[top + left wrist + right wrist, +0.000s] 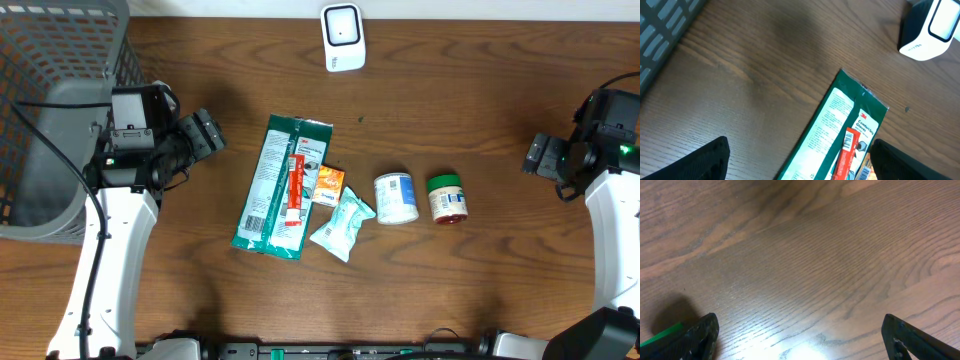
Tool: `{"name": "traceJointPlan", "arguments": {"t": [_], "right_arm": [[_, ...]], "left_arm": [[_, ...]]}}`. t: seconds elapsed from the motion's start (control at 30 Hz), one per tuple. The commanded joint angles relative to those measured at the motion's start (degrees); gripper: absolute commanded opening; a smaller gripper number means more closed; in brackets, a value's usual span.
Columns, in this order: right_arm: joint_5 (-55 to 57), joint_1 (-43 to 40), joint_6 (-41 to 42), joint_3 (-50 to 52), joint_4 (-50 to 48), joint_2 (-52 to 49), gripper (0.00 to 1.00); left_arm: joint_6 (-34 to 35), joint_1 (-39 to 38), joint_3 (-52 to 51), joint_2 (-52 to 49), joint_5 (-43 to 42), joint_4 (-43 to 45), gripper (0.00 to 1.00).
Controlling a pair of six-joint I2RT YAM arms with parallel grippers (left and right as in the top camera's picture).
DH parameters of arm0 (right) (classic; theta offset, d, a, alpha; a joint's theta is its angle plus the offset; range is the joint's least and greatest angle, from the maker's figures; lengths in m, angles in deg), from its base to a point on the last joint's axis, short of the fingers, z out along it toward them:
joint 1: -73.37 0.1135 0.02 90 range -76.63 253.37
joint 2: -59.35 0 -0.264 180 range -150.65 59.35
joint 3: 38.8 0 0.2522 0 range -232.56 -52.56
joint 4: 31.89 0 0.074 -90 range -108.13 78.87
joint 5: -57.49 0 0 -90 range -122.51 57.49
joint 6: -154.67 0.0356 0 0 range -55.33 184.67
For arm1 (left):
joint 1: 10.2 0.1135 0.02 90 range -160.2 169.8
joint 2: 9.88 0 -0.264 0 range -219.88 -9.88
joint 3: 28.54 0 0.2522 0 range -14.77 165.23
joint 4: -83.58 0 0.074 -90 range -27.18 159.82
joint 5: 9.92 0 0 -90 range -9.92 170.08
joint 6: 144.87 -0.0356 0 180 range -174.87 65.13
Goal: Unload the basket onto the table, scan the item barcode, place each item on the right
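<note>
A: Checking the left gripper (207, 134) first. Open or closed?
B: Open, spread wide, gripping nothing. Hangs over the bare table (480, 90) near the top left corner of the green packet (280, 185), apart from it. Shows in the wrist view as two dark fingertips (700, 160) at the bottom corners, with wood and the packet's upper end below.
A: And the right gripper (541, 155)?
B: Also open wide, also empty. Sits toward the right edge, well apart from the jar with the green lid (447, 197). Looks down on plain wood grain.
A: Where to find the scanner (343, 37)?
B: Standing at the far edge, around the middle, white with a dark window. Well apart from both grippers.
A: And the things to scan?
B: Lying in a row mid-table. From the left: the green packet, flat, with a red strip (296, 190) on top. Then a small orange packet (328, 184) touching its right edge and a pale pouch (343, 225) just below that. Then a white tub (396, 197) with a blue label, then the jar. Cannot tell which one counts as the item, nor read any barcode.
A: Anything else?
B: A grey basket (50, 80) at the far left corner, beside the left arm.
</note>
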Motion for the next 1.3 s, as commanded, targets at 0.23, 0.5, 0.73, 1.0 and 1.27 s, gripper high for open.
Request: {"name": "traceJointPlan", "arguments": {"t": [0.23, 0.5, 0.73, 1.0, 1.27], "right_arm": [[0.50, 0.15, -0.35, -0.66, -0.13, 0.31, 0.99], [-0.26, 0.15, -0.04, -0.66, -5.97, 0.31, 0.99], [-22.69, 0.17, 0.90, -0.74, -6.62, 0.66, 0.96], [-26.71, 2.62, 0.92, -18.47, 14.86, 0.90, 0.09], [-25.86, 7.93, 0.76, -33.70, 31.65, 0.90, 0.67]], "left_arm": [[-0.76, 0.24, 1.20, 0.33, 0.57, -0.13, 0.88], [-0.76, 0.24, 1.20, 0.33, 0.57, -0.13, 0.88], [-0.76, 0.24, 1.20, 0.33, 0.57, -0.13, 0.88], [-0.76, 0.24, 1.20, 0.33, 0.57, -0.13, 0.88], [-0.76, 0.24, 1.20, 0.33, 0.57, -0.13, 0.88]]}}
